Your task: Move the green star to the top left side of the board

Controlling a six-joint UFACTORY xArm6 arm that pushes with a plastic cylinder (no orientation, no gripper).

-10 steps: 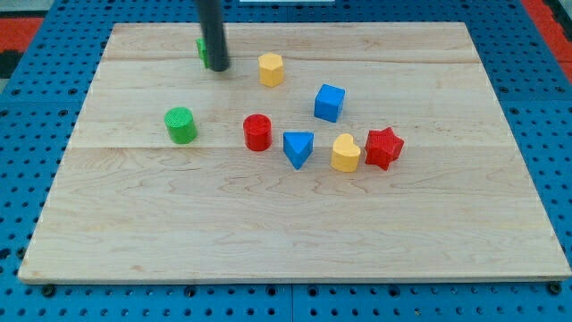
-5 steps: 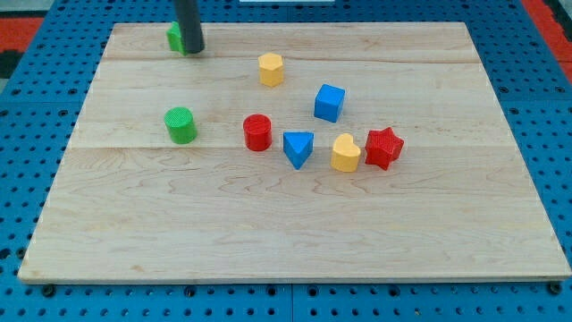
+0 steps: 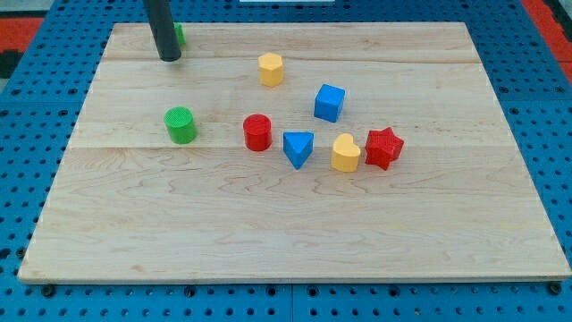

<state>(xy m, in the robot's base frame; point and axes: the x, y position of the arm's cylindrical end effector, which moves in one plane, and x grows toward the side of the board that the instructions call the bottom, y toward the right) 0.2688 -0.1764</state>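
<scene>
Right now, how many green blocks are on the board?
2: a green cylinder at the view's left, and a green block near the top left, mostly hidden behind my tip.

my tip has slid left along the view's top; the green star now peeks out right of it
</scene>
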